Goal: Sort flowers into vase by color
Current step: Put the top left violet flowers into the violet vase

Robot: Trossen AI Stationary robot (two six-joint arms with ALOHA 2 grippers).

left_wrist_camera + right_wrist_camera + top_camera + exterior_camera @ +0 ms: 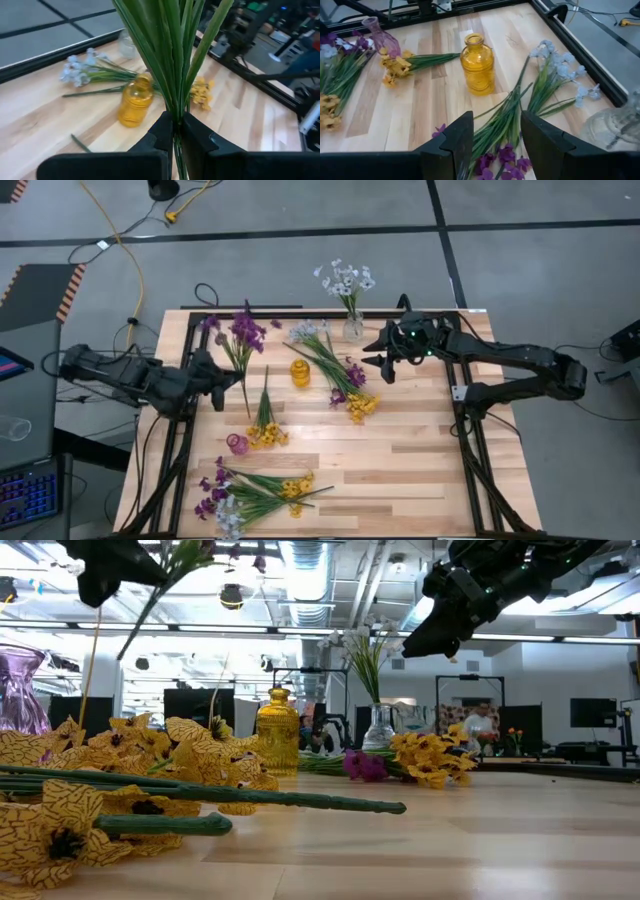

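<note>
Landmark: I take the amber-yellow ribbed glass bottle vase (300, 374) standing upright near the middle of the light wooden slatted table (400, 470) as my reference.
Left gripper (176, 131): I see its fingers clamped tight on the green stems of a purple flower spray (240, 332), held above the table on the left-arm side of the yellow vase.
Right gripper (496, 131): its jaws stand apart with nothing between them; it hovers over a loose bunch of mixed flowers (335, 365) lying just beside the yellow vase, on the right-arm side.
Mixed bunch: pale-blue blossoms at the far end, purple and yellow heads at the near end, stems flat on the wood.
Clear glass vase (353, 328): behind the yellow vase toward the far edge, holding white and pale-blue flowers (345, 279).
Pink glass vase (237, 444): well in front of the yellow vase, beside a lying yellow spray (265, 428).
Front pile (250, 495): purple, white and yellow sprays, farthest from the yellow vase at the near edge.
</note>
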